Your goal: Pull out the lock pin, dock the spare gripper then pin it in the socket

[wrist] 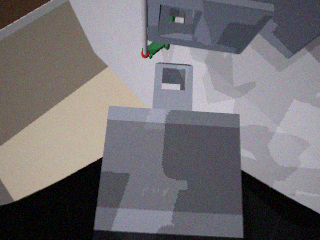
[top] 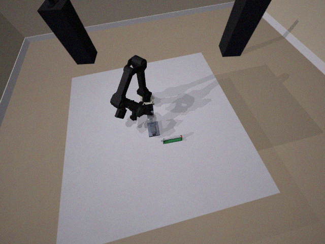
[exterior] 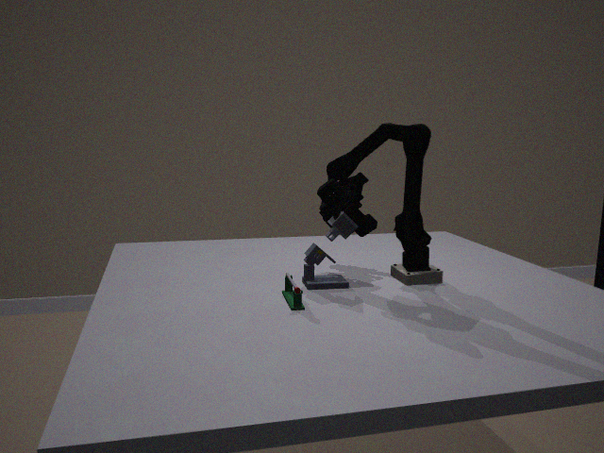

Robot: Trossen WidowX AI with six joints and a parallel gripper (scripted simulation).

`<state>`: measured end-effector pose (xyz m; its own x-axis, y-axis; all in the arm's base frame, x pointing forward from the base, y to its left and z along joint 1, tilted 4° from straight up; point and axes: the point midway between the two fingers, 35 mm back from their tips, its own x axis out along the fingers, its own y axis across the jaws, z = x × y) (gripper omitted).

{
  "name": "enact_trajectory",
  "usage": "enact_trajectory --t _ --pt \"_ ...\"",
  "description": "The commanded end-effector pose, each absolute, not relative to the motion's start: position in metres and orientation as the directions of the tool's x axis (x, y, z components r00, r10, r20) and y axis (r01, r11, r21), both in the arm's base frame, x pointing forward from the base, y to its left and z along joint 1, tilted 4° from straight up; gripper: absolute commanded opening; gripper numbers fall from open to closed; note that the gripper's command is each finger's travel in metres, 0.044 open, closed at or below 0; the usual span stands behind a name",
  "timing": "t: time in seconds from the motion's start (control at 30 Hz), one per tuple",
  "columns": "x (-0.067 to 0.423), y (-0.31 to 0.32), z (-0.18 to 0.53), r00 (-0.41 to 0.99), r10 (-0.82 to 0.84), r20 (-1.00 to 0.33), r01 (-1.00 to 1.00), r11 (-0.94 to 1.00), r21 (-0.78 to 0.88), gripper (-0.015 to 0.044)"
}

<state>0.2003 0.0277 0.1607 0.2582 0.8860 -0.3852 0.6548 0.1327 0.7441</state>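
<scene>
The claw [exterior: 341, 225] is clamped on the spare gripper [exterior: 343, 226] — a grey block held between the fingers, which stand fairly wide around it. The block is tilted, its narrow stub [wrist: 173, 86] pointing down and away from the claw toward the mount [exterior: 319, 269].

The mount sits just below and ahead of the claw on the white table [exterior: 194, 341], apart from the held block; there is a visible gap between the stub and the tilted socket [exterior: 315, 254] on top of the mount. In the wrist view the socket's opening [wrist: 176, 21] lies beyond the stub's tip, nearly in line with it.

Further out from the claw, past the mount, a green holder [exterior: 293, 295] rests on the table with the pin [top: 171, 138] lying along it — a pale rod with a red end [wrist: 144, 54]. It is near the mount but not touching it.
</scene>
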Motion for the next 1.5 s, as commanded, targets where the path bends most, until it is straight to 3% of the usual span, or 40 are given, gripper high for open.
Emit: enact_trajectory --t 0.0,1.47 --pt "0.206 0.027 0.159 0.249 0.898 -0.363 0.678 0.106 0.727 0.0" --pt "0.246 0.033 0.121 0.234 0.909 -0.346 0.695 0.092 0.713 0.0"
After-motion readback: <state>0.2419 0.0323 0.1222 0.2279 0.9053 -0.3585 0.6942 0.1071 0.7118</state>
